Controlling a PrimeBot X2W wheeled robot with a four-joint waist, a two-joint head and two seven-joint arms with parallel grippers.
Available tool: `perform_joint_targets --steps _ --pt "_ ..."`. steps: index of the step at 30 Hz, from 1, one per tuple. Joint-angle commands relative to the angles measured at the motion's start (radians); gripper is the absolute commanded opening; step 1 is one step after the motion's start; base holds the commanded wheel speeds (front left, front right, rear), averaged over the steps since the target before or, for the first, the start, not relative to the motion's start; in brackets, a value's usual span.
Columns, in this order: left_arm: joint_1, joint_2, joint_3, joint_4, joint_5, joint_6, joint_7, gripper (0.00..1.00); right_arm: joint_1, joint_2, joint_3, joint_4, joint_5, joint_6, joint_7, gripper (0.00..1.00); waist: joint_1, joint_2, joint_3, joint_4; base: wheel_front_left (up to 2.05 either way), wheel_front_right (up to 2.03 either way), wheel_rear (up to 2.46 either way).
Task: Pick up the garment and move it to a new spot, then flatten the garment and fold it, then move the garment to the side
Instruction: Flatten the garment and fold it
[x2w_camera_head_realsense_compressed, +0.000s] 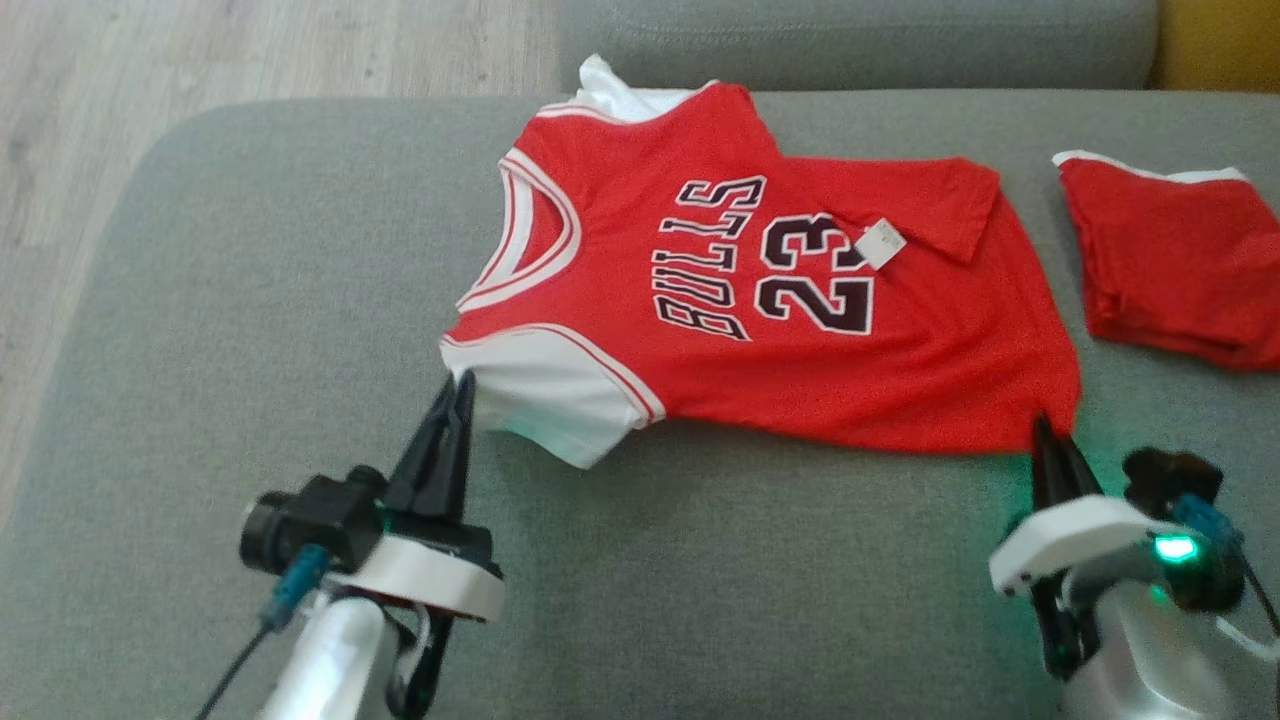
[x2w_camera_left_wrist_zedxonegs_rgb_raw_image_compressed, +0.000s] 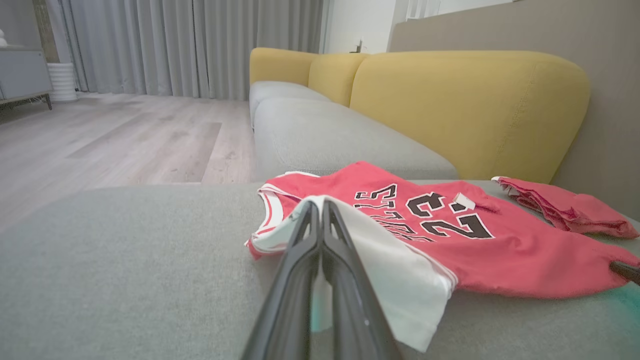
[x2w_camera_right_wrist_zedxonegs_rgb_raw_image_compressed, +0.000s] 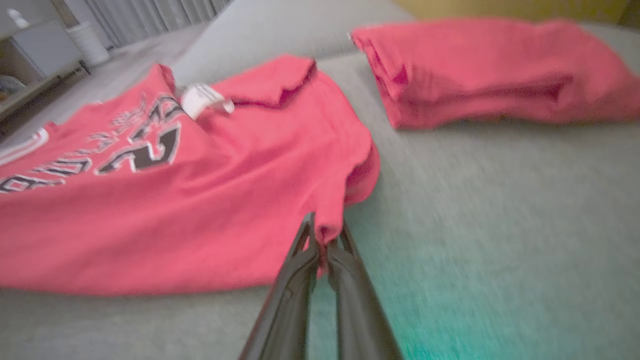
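The left gripper (x2w_camera_head_realsense_compressed: 462, 385) is clamped on the white sleeve (x2w_camera_head_realsense_compressed: 540, 395) of the red Bulls jersey (x2w_camera_head_realsense_compressed: 900, 370). In the left wrist view its two dark fingers (x2w_camera_left_wrist_zedxonegs_rgb_raw_image_compressed: 300, 280) meet at the tips, with the sleeve's white cloth (x2w_camera_left_wrist_zedxonegs_rgb_raw_image_compressed: 390, 260) draped over and beside them. The right gripper (x2w_camera_head_realsense_compressed: 1042, 425) is pinched shut on the jersey's hem corner. In the blurred right wrist view a fold of red cloth sits between the tips of that gripper (x2w_camera_right_wrist_zedxonegs_rgb_raw_image_compressed: 325, 235).

The jersey lies front-up on the grey seat cushion (x2w_camera_head_realsense_compressed: 700, 580), spread across its middle. The collar points toward the cushion's left edge and the hem toward its right. The black "BULLS" lettering and the number 23 read sideways from the head camera. Both held corners are on the side nearest the robot, and the far sleeve reaches the cushion's back edge. The far hem corner is folded over onto the front, next to a small white tag (x2w_camera_head_realsense_compressed: 880, 243) resting on the number.

A second red garment (x2w_camera_head_realsense_compressed: 1170, 260) with white trim lies folded near the cushion's right edge, apart from the jersey. A green light (x2w_camera_head_realsense_compressed: 1175, 548) glows on the right wrist and tints the cushion below it. Yellow backrests (x2w_camera_left_wrist_zedxonegs_rgb_raw_image_compressed: 465, 105) rise behind the seat. Pale wood floor (x2w_camera_left_wrist_zedxonegs_rgb_raw_image_compressed: 125, 135) and grey curtains (x2w_camera_left_wrist_zedxonegs_rgb_raw_image_compressed: 190, 45) lie beyond the left edge.
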Motion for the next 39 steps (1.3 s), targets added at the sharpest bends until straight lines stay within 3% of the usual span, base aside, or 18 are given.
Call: perform_joint_targets --steps 1,12,21,28,33,39 --pt "-0.044 0.032 0.056 -0.061 0.004 0.0 -0.012 0.0 -0.035 -0.003 0.068 -0.087 0.02 -0.002 -0.028 0.0 0.0 0.0 -0.022 -0.008 0.0 0.0 0.0" --pt "-0.287 0.113 0.124 -0.199 -0.081 -0.025 0.09 0.0 -0.143 -0.005 0.183 -0.471 0.069 -0.002 -0.022 0.0 0.0 0.0 -0.094 -0.027 0.0 0.0 0.0" --pt "-0.538 0.138 0.206 -0.363 -0.186 -0.012 0.2 0.0 -0.229 -0.089 0.207 -0.761 0.107 -0.002 0.123 0.0 0.0 0.0 -0.133 -0.027 0.0 0.0 0.0" --pt "-0.596 0.18 0.255 -0.473 -0.238 0.018 0.321 0.0 -0.205 -0.106 0.201 -0.916 0.132 -0.002 0.265 0.0 0.0 0.0 -0.101 -0.038 0.0 0.0 0.0" --pt "-0.609 0.238 0.282 -0.411 -0.266 0.013 0.394 0.0 -0.291 -0.137 0.248 -0.918 0.149 -0.002 0.337 0.0 0.0 0.0 0.015 -0.055 0.0 0.0 0.0" --pt "-0.811 0.287 0.302 -0.194 -0.265 -0.005 0.364 0.0 -0.597 -0.216 0.321 -0.738 0.115 -0.002 0.303 0.0 0.0 0.0 0.218 -0.059 0.0 0.0 0.0"
